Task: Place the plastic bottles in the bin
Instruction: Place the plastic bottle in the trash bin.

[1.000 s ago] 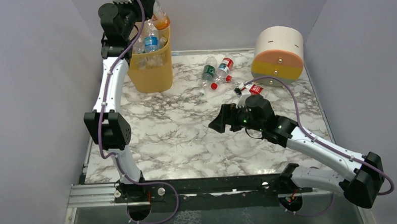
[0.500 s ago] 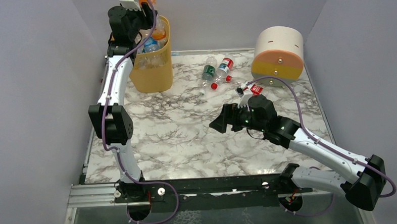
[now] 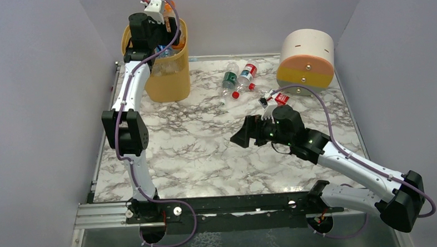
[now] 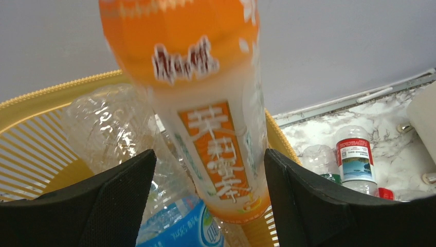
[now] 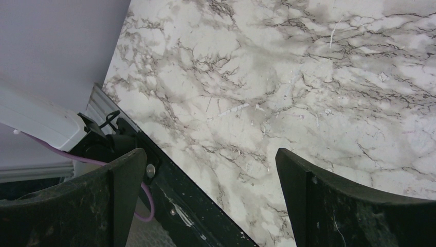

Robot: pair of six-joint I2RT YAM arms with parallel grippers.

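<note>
Left gripper: the left gripper (image 4: 208, 157) is held over the mouth of the tall yellow-orange perforated plastic bin (image 3: 169, 84), at the upper left of the top view. A clear plastic bottle with an orange label (image 4: 205, 128) is flanked by its black fingers. Whether the pads press on it or stand just clear cannot be told.
Right gripper: the right gripper (image 5: 211, 159) is spread wide with nothing between its fingers. It is poised above the white-and-grey marbled table (image 3: 195, 158), right of centre in the top view.
Bin contents: a crumpled clear bottle (image 4: 105, 121) and a blue-labelled bottle (image 4: 177, 231) are heaped close to the rim, so the bin is judged nearly full.
Bottles outside: a green-labelled bottle (image 3: 229, 77) and a red-labelled bottle (image 3: 248, 72) lie just beside each other at upper centre, well apart from the bin.
Risk, rim: the orange-labelled bottle hangs near the bin's right-hand rim. If it is released there, the rim may be struck and the bottle tipped out onto the table.
Risk, heap: a bounce off the piled bottles is likely to carry it over the edge. A release towards the barer left wall would be safer.
Risk, fingers: if the wrist is lowered, the heap may be nudged and a bottle spilled.
</note>
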